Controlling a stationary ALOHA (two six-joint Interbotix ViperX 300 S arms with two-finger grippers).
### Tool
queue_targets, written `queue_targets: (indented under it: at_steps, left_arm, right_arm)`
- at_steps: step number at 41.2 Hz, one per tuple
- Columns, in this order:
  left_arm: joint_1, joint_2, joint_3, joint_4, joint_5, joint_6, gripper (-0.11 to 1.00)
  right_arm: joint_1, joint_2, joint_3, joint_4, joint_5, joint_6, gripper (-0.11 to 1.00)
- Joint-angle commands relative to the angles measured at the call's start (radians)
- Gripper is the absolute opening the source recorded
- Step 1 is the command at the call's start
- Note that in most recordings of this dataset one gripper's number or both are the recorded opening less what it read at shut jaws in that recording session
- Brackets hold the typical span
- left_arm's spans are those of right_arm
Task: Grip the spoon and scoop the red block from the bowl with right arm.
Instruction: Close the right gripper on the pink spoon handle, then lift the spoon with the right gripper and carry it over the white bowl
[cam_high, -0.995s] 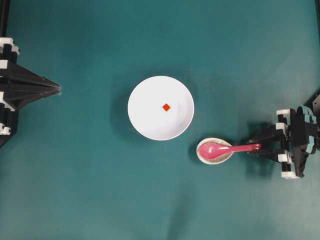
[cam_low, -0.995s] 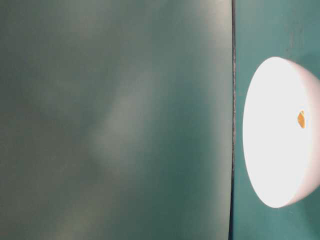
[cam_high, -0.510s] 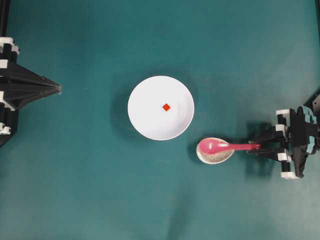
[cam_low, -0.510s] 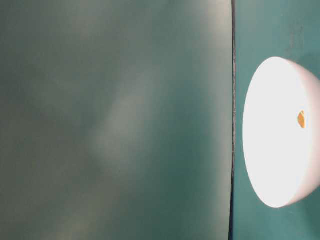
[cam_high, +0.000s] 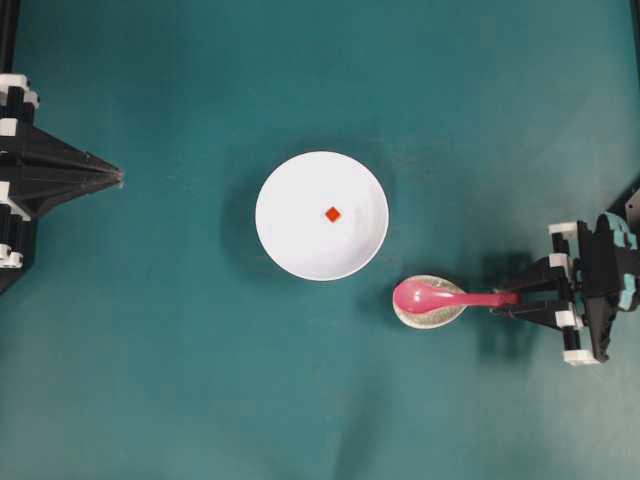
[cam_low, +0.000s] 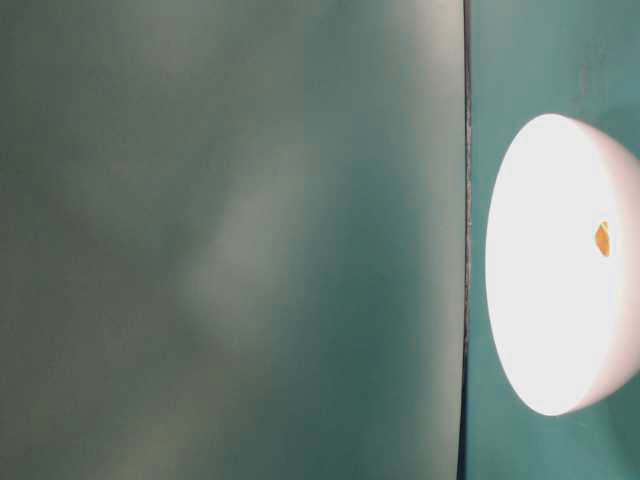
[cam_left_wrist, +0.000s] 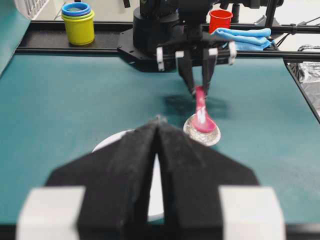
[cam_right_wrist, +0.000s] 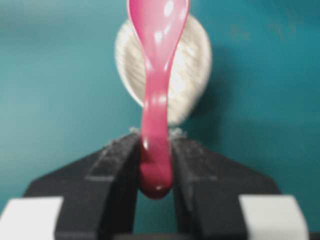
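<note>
Bowl (cam_low: 560, 265) cut off at the right edge of the table-level view and glared white, red block (cam_low: 602, 238) a small orange blur there, spoon (cam_right_wrist: 157, 75) bowl tip cropped by the right wrist view's top edge, speckled dish (cam_right_wrist: 192, 65) blurred behind it, left gripper (cam_left_wrist: 157, 145) hiding most of the bowl in its own view.

You get even, bright overhead light with soft shadows on the tabletop (cam_high: 200, 380), but the table-level view blows the bowl (cam_low: 545, 270) out white behind a hazy blur, and the right wrist view is soft throughout.
</note>
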Motion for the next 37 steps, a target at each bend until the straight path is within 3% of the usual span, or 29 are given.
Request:
queue_targets:
  at_steps: [1,10,20,27,37]
  left_arm:
    - [0.009,0.006,-0.026,0.003,-0.003,-0.002,0.0]
    - [0.025,0.006,-0.025,0.003,-0.002,-0.002,0.0]
    - [0.046,0.006,-0.026,0.003,0.021,-0.002,0.0]
    - [0.048,0.006,-0.026,0.003,0.058,-0.002,0.0]
    - [0.048,0.003,-0.026,0.003,0.084,-0.002,0.0]
  right_arm:
    - [-0.043,-0.103,-0.028,0.0,0.067,-0.025,0.24]
    - [-0.222,-0.35,-0.114,0.0,0.379,-0.193,0.24]
    - [-0.557,-0.5,-0.31,-0.003,0.879,-0.391,0.24]
    - [-0.749,-0.472,-0.466,-0.012,1.177,-0.413,0.24]
    - [-0.887,-0.316,-0.716,-0.044,1.514,-0.408,0.24]
